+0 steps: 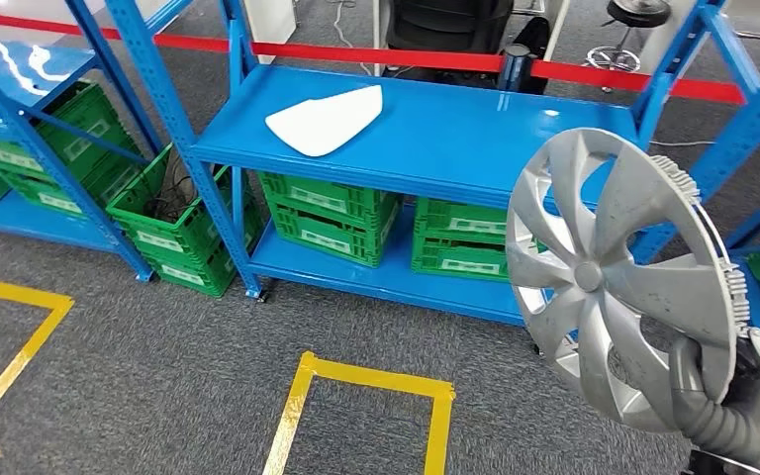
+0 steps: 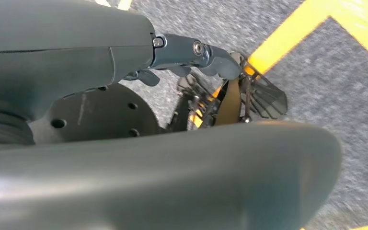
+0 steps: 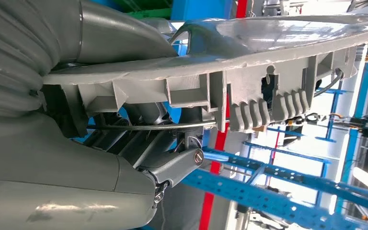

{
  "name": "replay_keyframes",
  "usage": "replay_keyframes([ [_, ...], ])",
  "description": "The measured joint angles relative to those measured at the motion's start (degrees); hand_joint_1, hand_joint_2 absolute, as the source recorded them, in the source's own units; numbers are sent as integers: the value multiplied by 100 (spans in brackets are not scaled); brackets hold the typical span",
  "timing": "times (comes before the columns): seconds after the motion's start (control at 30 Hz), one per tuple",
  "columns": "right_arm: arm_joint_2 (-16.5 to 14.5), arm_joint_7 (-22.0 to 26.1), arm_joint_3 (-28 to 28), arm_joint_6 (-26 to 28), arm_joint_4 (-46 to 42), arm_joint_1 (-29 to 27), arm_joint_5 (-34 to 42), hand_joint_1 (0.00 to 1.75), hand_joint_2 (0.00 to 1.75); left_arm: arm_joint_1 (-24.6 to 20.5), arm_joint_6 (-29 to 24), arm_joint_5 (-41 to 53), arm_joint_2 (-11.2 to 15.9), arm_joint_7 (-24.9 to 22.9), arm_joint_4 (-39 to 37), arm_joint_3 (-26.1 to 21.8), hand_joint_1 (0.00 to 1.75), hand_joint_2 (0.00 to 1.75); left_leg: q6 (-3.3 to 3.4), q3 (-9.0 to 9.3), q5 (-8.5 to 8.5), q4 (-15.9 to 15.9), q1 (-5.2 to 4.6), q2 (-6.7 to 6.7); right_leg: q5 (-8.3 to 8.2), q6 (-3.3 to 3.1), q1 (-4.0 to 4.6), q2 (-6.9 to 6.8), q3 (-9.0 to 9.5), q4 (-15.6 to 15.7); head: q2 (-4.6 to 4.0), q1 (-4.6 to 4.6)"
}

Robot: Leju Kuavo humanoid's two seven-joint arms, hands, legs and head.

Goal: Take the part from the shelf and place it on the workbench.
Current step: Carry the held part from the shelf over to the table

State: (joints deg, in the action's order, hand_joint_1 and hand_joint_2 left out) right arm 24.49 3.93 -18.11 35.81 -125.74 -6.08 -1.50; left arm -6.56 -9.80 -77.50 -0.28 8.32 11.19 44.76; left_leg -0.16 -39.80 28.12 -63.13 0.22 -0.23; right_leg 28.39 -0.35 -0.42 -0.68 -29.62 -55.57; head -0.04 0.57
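Observation:
A silver wheel cover [image 1: 609, 277] with curved spokes stands upright at the right of the head view, in front of the blue shelf [image 1: 435, 139]. My right hand [image 1: 724, 411] grips its lower rim from below. In the right wrist view the cover's ribbed back edge [image 3: 268, 45] lies across my right hand [image 3: 81, 158], with the thumb on its face and the fingers behind the rim. My left hand [image 2: 100, 62] hangs over grey carpet with its fingers apart and nothing in it.
A flat white panel [image 1: 325, 119] lies on the blue shelf's top level. Green crates [image 1: 332, 216] fill the lower level, and another [image 1: 183, 233] sits on the floor. Yellow tape squares [image 1: 366, 381] mark the carpet. A red barrier band [image 1: 376, 54] runs behind the shelf.

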Motion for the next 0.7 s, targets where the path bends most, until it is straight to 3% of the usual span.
replay_keyframes([
  [0.03, -1, 3, 3, -7, 2, -3, -13, 175, 175, 2, 1, -23, -1, 4, 0, 0, 0, 0, -20, -90, 304, -376, 10, 2, -65, -15, 3, 1, -63, -5, 0, -33],
  [0.07, -1, 2, 8, -10, 5, -7, -33, 175, 175, 2, 3, -52, -1, 17, 0, 0, 0, 0, -36, -137, 497, -727, 20, 2, -132, -18, 6, 2, -131, -15, 0, -57],
  [0.1, -1, -1, 13, -10, 10, -10, -62, 175, 175, 2, 9, -88, -2, 36, 0, -1, 0, 0, -46, -125, 554, -974, 25, 3, -202, -13, 10, 4, -207, -30, 0, -75],
  [0.13, -1, -8, 20, -8, 14, -11, -93, 175, 175, 0, 14, -127, -2, 57, 0, -1, 0, 0, -47, -33, 490, -1052, 26, 4, -271, -5, 14, 5, -296, -46, 0, -92],
  [0.17, -1, -17, 25, -5, 17, -13, -117, 175, 175, -2, 18, -160, -2, 78, 0, -2, 0, 0, -40, 138, 358, -950, 25, 4, -332, 5, 16, 7, -389, -64, 0, -112],
  [0.23, -1, -40, 34, 5, 19, -21, -142, 175, 175, -9, 22, -227, -1, 122, 0, -10, 0, 0, -2, 747, 181, -214, 21, 4, -438, 35, 19, 7, -538, -101, 0, -163],
  [0.3, 0, -60, 51, 18, 19, -28, -151, 175, 175, -19, 32, -264, 3, 162, 0, -22, 0, 0, 45, 1298, 255, 573, -7, -2, -531, 88, 21, -2, -626, -129, 0, -194],
  [0.33, 0, -69, 61, 22, 19, -30, -155, 175, 175, -22, 37, -270, 5, 170, 0, -27, 0, 0, 74, 1377, 309, 751, -30, -5, -580, 119, 11, -8, -650, -127, 0, -201],
  [0.4, 1, -84, 79, 25, 20, -33, -158, 175, 175, -14, 44, -264, 4, 164, 0, -29, 0, 0, 155, 1331, 251, 836, -60, 3, -669, 192, -24, -12, -683, -117, 0, -203],
  [0.43, 2, -91, 84, 26, 23, -38, -157, 175, 175, -9, 47, -258, 1, 154, 0, -29, 0, 0, 207, 1272, 191, 851, -59, 14, -633, 226, -40, -2, -720, -146, 0, -208],
  [0.5, 9, -100, 99, 28, 28, -49, -155, 175, 175, -1, 53, -250, 2, 135, -3, -30, 0, 0, 299, 1151, 51, 881, -35, 41, -242, 275, -52, 21, -865, -461, 0, -176],
  [0.57, 16, -106, 115, 30, 30, -53, -149, 175, 175, -5, 56, -250, 5, 110, -5, -31, 0, 0, 330, 1024, -78, 875, -42, 48, 358, 302, -56, 28, -1031, -1118, 0, -116],
  [0.6, 16, -108, 120, 30, 31, -53, -144, 175, 175, -7, 57, -250, 0, 94, -5, -30, 0, 0, 329, 942, -153, 864, -45, 49, 558, 315, -58, 29, -1071, -1484, 0, -90],
  [0.63, 16, -110, 121, 29, 32, -54, -141, 175, 175, -8, 58, -251, -7, 81, -5, -29, 0, 0, 324, 847, -228, 844, -48, 50, 626, 323, -58, 30, -1064, -1754, 0, -70],
  [0.67, 16, -112, 122, 27, 33, -55, -139, 175, 175, -8, 58, -251, -13, 73, -5, -29, 0, 0, 317, 731, -298, 813, -49, 51, 569, 328, -57, 31, -989, -1868, 0, -53],
  [0.7, 16, -115, 122, 26, 34, -56, -138, 175, 175, -7, 58, -252, -18, 69, -6, -29, 0, 0, 306, 602, -363, 769, -47, 52, 419, 329, -59, 31, -821, -1784, 0, -37],
])
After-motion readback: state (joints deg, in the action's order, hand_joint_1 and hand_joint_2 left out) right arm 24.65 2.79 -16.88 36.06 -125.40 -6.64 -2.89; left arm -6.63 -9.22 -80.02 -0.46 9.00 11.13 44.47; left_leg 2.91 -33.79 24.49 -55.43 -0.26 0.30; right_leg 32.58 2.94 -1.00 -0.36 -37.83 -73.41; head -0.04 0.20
